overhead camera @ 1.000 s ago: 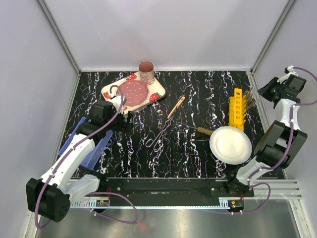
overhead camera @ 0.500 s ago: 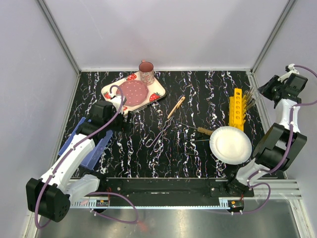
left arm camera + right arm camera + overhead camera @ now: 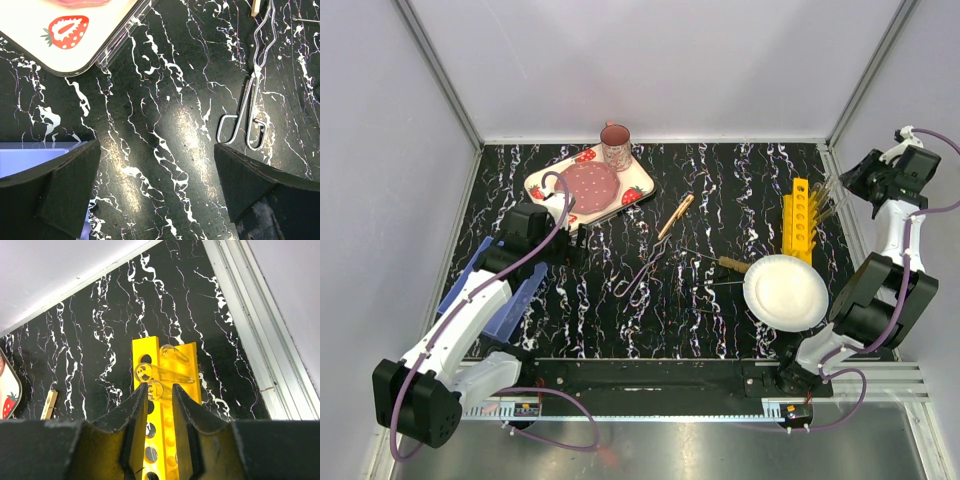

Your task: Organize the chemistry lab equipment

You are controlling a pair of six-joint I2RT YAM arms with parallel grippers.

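Tabletop black with white veins, pale lilac walls around

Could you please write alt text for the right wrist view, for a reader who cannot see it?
The right gripper is part open near a glass tube at a yellow rack, where two more tubes sit tilted in the far holes. Around it lies a black, white-veined table, with a wooden handle at the left edge.
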